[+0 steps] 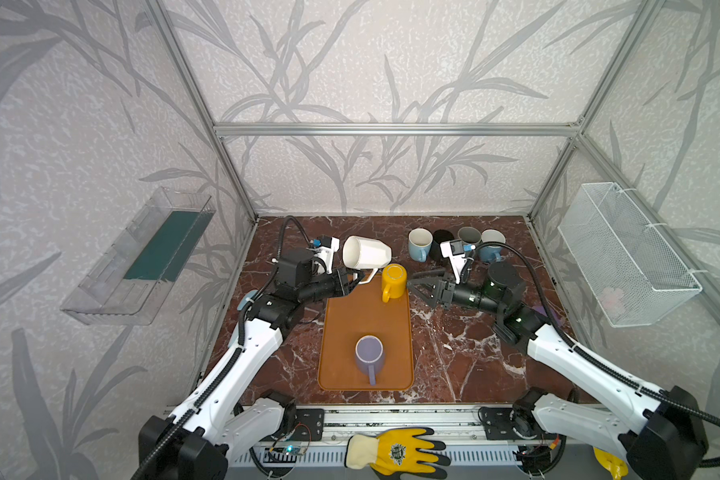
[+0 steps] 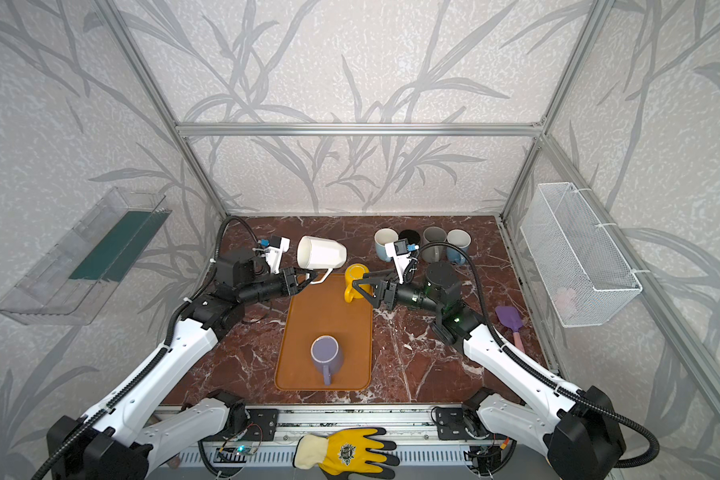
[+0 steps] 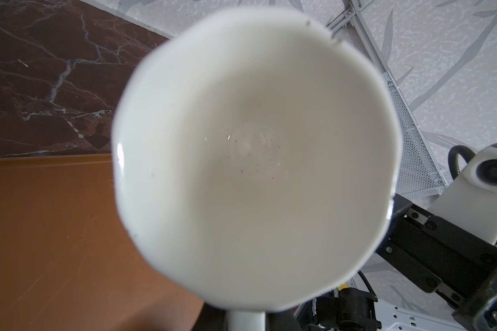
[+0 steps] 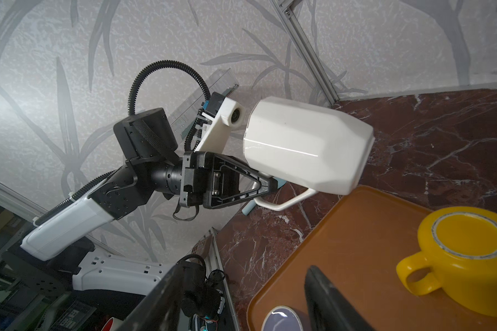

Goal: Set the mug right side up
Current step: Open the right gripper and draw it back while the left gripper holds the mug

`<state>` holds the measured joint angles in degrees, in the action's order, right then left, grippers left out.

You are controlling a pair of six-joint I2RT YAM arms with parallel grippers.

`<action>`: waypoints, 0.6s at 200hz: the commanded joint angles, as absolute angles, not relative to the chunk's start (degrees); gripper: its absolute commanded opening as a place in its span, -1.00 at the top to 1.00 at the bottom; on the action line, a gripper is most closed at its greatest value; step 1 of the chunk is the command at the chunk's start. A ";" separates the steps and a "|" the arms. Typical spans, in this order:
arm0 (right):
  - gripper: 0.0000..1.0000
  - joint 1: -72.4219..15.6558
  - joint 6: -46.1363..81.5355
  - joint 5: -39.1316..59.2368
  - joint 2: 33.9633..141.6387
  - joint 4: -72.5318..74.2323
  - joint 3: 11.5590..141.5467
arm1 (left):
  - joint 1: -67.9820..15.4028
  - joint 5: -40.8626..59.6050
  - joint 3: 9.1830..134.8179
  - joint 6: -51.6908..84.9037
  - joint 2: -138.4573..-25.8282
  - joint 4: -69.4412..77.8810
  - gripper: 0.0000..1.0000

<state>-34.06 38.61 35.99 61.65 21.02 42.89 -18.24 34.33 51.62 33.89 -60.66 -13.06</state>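
Note:
A white faceted mug (image 1: 366,252) (image 2: 321,252) (image 4: 307,146) hangs in the air over the far left corner of the orange tray (image 1: 350,320) (image 2: 308,316), lying on its side. Its mouth (image 3: 253,154) faces the left wrist camera. My left gripper (image 1: 353,281) (image 2: 305,277) (image 4: 266,186) is shut on its thin handle. My right gripper (image 1: 418,289) (image 2: 361,291) (image 4: 241,301) is open and empty, just right of a yellow mug (image 1: 393,280) (image 4: 468,258) standing upside down on the tray.
A lilac mug (image 1: 368,353) (image 2: 326,355) stands at the tray's near end. Several mugs (image 1: 420,244) are grouped at the back right. A purple spatula (image 2: 510,320) lies by the right wall. A wire basket (image 1: 624,253) and a clear bin (image 1: 142,257) hang on the side walls.

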 commanded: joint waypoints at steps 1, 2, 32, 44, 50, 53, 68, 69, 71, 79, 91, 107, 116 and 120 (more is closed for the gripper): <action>-0.34 -33.74 37.43 35.77 60.38 20.62 42.54 | -17.91 33.67 55.90 31.25 -61.11 -11.47 1.00; -0.34 -33.70 37.44 35.77 60.38 20.64 42.54 | -17.96 33.71 55.94 31.18 -61.18 -11.58 1.00; -0.34 -33.46 37.12 35.69 59.79 19.14 43.02 | -17.92 32.19 58.55 30.35 -63.49 -14.92 1.00; -0.34 -33.31 36.83 35.47 59.07 17.52 43.43 | -17.94 31.46 60.01 29.72 -64.74 -17.08 1.00; -0.34 -33.33 36.88 35.34 58.70 16.66 43.63 | -17.97 31.02 60.82 29.52 -65.30 -18.06 1.00; -0.34 -33.26 35.59 35.21 58.45 16.17 43.69 | -17.97 30.81 61.08 29.46 -65.55 -18.52 1.00; -0.34 -33.05 34.18 34.73 57.39 13.91 44.11 | -17.88 29.81 62.40 29.34 -66.73 -19.89 1.00; -0.34 -33.01 34.14 34.68 57.35 13.77 44.16 | -17.90 29.76 62.45 29.31 -66.81 -19.92 1.00; -0.34 -32.99 34.05 34.64 57.21 13.44 44.26 | -17.92 29.70 62.59 29.28 -66.93 -19.94 1.00; -0.34 -32.81 33.61 34.50 56.84 12.15 44.62 | -17.85 29.54 63.32 28.97 -67.54 -20.48 1.00; -0.34 -32.61 32.85 34.22 56.22 9.93 45.37 | -17.90 28.83 64.98 28.31 -68.63 -22.10 1.00; -0.34 -32.32 31.94 33.52 55.34 7.34 46.00 | -17.85 27.52 67.10 27.78 -70.14 -24.01 1.00; -0.34 -32.17 31.52 33.24 54.88 5.85 46.35 | -17.84 26.76 68.18 27.76 -71.02 -24.80 1.00; -0.34 -32.06 31.29 33.02 54.70 5.11 46.47 | -17.89 26.49 68.62 27.65 -71.34 -25.08 1.00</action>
